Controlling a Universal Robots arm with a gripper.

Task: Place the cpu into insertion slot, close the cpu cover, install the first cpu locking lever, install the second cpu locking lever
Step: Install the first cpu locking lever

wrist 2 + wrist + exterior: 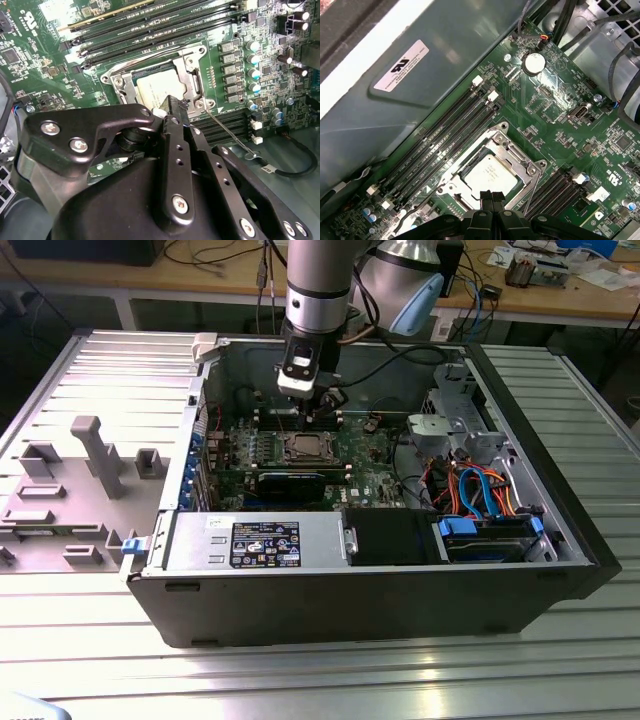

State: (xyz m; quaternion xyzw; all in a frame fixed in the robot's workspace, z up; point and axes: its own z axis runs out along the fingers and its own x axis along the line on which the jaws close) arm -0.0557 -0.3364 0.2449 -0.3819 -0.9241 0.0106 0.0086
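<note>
Silver-grey metal marks the cpu (489, 175), which lies flat in the insertion slot (119, 84). The slot is near the middle of the green board (555, 100), between two banks of long black memory sockets (447, 132). The cpu cover (516, 156) looks to be down over it: in both wrist views the silvery frame lies around the chip, whose top shows through the cut-out centre. A thin wire locking lever (227, 132) runs out from one corner of the slot across the nearby memory sockets, its hooked end out over the board. I judge it unlatched, though I cannot tell how far it stands off the board.

The gripper (492, 196) hangs just above one edge of the slot. Its two black fingertips are pressed together with nothing between them. In the exterior view the arm reaches down into the open case (380, 590), over the part of the board nearest the far wall.

The cpu itself is probably light, stiff and smooth-topped, with a delicate underside, so its edges would be the safe hold. Seated as it is, they are under the cover. The cover is likely a thin, hinged plate that bends if forced. The lever is probably springy wire, slippery and narrow, best caught at its hooked end.
</note>
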